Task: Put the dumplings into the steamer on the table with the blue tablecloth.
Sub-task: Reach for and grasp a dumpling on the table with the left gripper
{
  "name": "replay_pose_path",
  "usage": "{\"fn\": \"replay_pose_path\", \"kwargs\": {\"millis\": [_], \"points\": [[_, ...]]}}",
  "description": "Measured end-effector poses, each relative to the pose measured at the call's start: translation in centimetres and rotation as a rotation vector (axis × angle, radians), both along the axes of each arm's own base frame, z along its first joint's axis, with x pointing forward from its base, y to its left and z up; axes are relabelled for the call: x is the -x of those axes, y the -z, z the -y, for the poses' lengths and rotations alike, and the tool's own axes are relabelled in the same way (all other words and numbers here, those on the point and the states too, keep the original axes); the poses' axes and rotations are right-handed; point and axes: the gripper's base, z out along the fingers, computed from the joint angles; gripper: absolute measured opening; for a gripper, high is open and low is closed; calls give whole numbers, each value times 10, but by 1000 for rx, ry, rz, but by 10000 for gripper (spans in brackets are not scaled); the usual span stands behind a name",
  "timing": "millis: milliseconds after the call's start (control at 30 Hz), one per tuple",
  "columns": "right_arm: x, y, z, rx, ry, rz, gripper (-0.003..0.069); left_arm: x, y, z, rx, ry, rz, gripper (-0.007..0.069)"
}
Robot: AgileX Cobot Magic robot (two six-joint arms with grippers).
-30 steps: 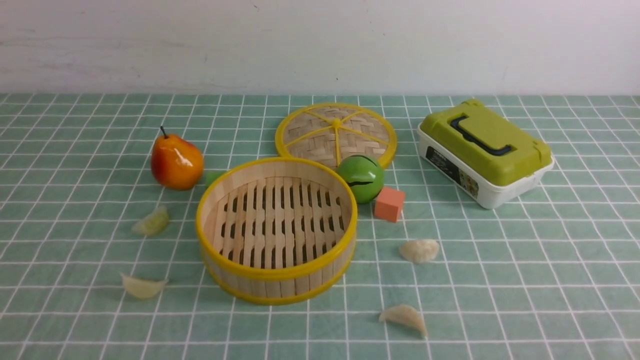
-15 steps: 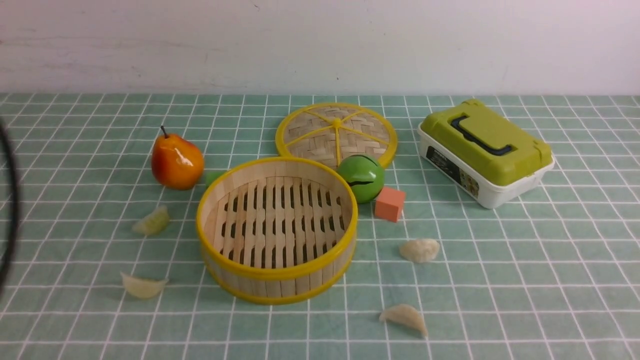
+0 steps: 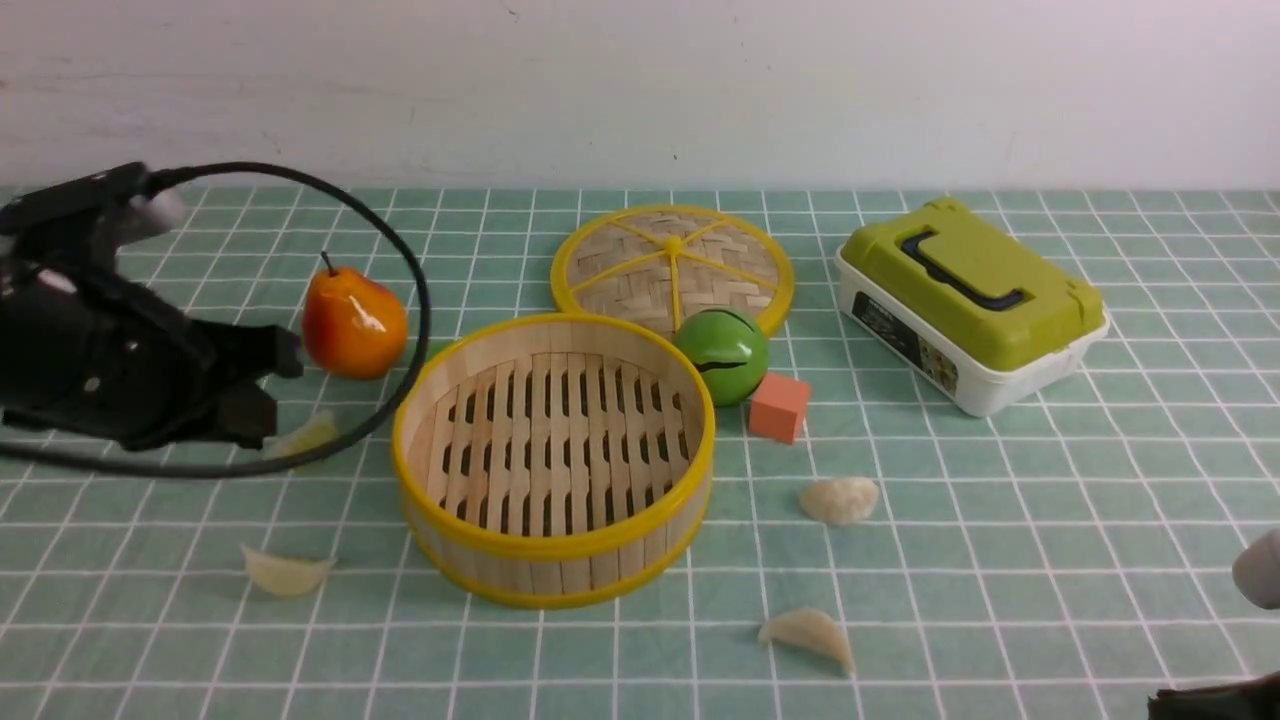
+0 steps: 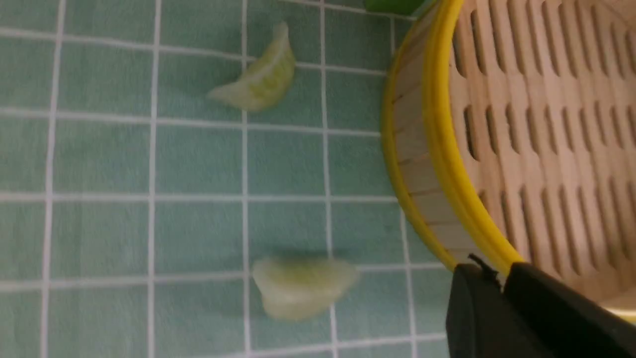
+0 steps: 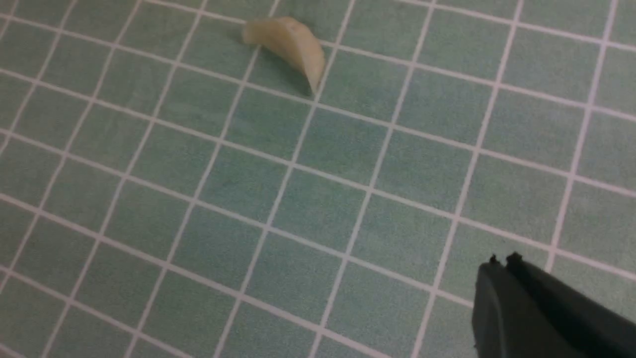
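While the left hand (image 4: 499, 272) hangs just beside the steamer (image 3: 556, 572) and the right hand (image 5: 501, 262) hangs above the surface (image 5: 348, 223), the left is slightly open, the right is closed tight, and both hold nothing. All four dumplings (image 3: 838, 500) lie on the blue tablecloth (image 3: 1050, 520) outside the steamer, two each side.

The front view looks forward and down from the robot's side, taking in the whole steamer (image 3: 553, 460) and the cloth (image 3: 1000, 520) around it up to the wall (image 3: 640, 90). The left wrist view sits close over the steamer's left rim, looking steeply down. It shares the two dumplings (image 4: 261, 82) left of the steamer with the front view. The right wrist view looks closely down on a dumpling (image 5: 288, 47) right of the steamer.
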Motion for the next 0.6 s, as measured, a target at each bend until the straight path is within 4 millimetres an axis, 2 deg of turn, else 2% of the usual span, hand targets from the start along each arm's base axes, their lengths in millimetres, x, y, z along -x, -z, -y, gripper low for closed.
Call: {"fn": "replay_pose_path", "kwargs": {"millis": [67, 100, 133, 267, 367, 433, 567, 600], "points": [[0, -1, -1, -8, -16, 11, -1, -33, 10, -1, -58, 48, -25, 171], [0, -1, -2, -10, -17, 12, -1, -40, 16, -1, -68, 55, -42, 197], [0, -1, -2, -14, -20, 13, -1, -58, 25, -2, -96, 72, -61, 258], [0, -1, -2, -14, -24, 16, -1, -99, 52, -4, -165, 109, -111, 377], [0, -1, -2, -14, -24, 16, -1, -115, 67, -5, -199, 125, -133, 396], [0, -1, -2, -14, -25, 16, -1, -130, 86, -7, -239, 142, -158, 388], [0, -1, -2, -14, -25, 16, -1, -139, 109, -10, -283, 165, -197, 319], [0, -1, -2, -13, -25, 16, -1, -140, 114, -10, -288, 169, -207, 262]]}}
